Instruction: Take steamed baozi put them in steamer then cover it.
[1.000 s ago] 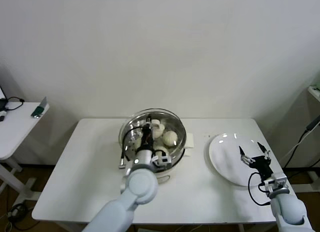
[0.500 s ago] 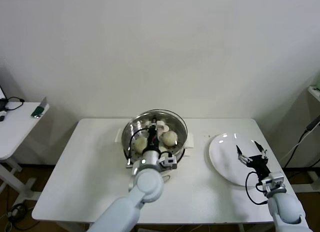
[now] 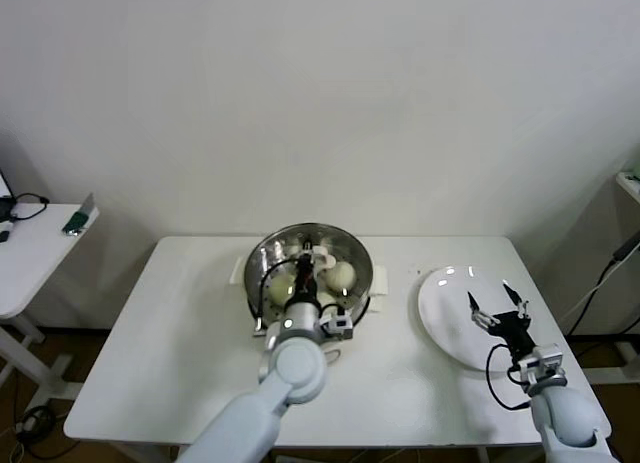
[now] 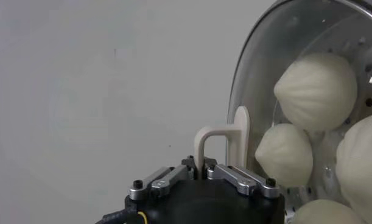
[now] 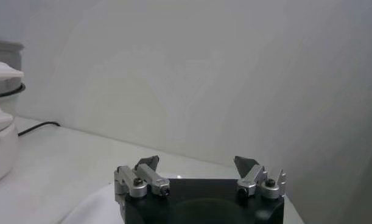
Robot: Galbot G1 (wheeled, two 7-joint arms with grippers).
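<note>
Under lid (image 4: 307,73), baozi (image 4: 319,90) blurred, left hand (image 4: 204,173) clamped

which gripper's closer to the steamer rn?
Left. The left gripper is over the steamer, shut on the glass lid's handle. The right gripper hangs open over the white plate, off to the side.

**No readable text in any view**

No lettering, brand, number or sign can be read in these pictures. The glass lid (image 3: 312,266) and the steamer (image 3: 368,283) under it show only bare glass and metal. The white plate (image 3: 445,313) is plain, and so is the white table (image 3: 180,333). The black bodies of the left gripper (image 4: 202,172) and the right gripper (image 5: 198,176) carry no legible marking in the wrist views. A small green object (image 3: 75,221) lies on the side table (image 3: 30,258), too small to tell whether it bears print.
</note>
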